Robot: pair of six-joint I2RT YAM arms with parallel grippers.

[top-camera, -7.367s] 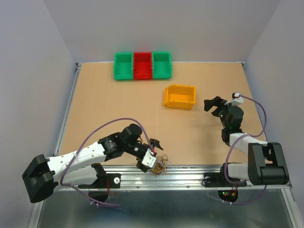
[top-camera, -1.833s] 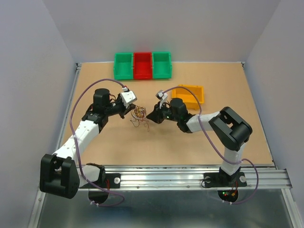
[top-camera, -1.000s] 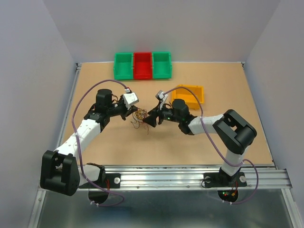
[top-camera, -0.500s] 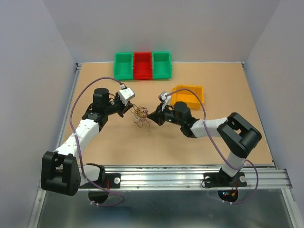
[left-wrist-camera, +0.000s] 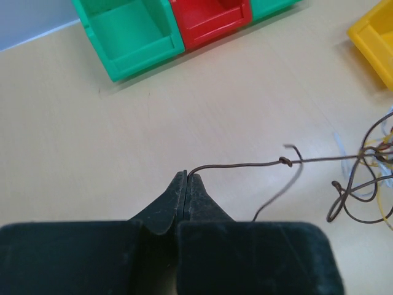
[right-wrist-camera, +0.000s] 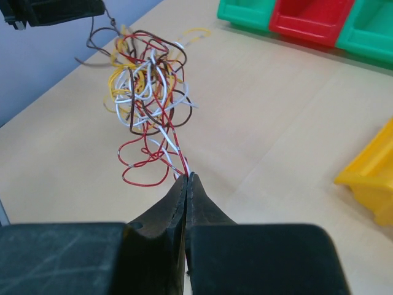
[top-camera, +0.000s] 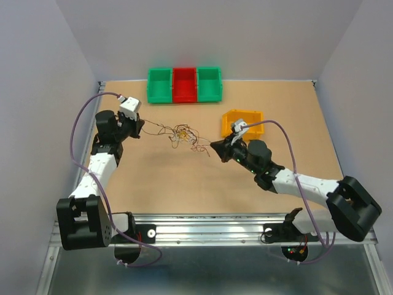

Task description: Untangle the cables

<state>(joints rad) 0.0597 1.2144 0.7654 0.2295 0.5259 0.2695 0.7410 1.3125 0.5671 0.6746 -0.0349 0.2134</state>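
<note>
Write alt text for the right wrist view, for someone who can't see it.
The right gripper, jaws shut, pinches red and white strands of the tangled cables, a multicoloured knot over the tan table. A red bin between green bins sits top right, a yellow bin at the right edge.

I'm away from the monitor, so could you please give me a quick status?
Left gripper shut on a brown wire. Right gripper shut on a red wire. Cables strung between them, tangled mid-span. Nothing obstructing.

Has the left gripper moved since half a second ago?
Yes. The left gripper went left: before, it lay in line with the leftmost green bin; now it lies left of that bin's left edge.
</note>
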